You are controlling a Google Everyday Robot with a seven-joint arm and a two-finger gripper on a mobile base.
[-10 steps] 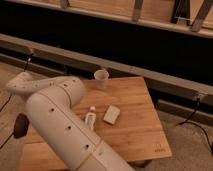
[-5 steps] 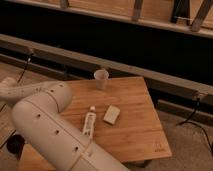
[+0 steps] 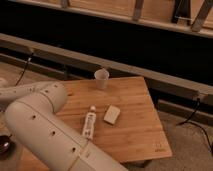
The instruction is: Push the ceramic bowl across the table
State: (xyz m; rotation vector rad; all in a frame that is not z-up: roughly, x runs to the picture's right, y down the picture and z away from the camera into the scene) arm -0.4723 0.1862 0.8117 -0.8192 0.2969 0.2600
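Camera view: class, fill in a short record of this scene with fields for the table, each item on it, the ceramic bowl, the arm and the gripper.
table: light-brown bamboo top
white cup: upright near the far edge
white tube: lying near the table's middle
small pale block: just right of the tube, apart from it
ceramic bowl: dark, partly visible at the left edge, by the arm
robot arm: large white links covering the left foreground
gripper: not in view
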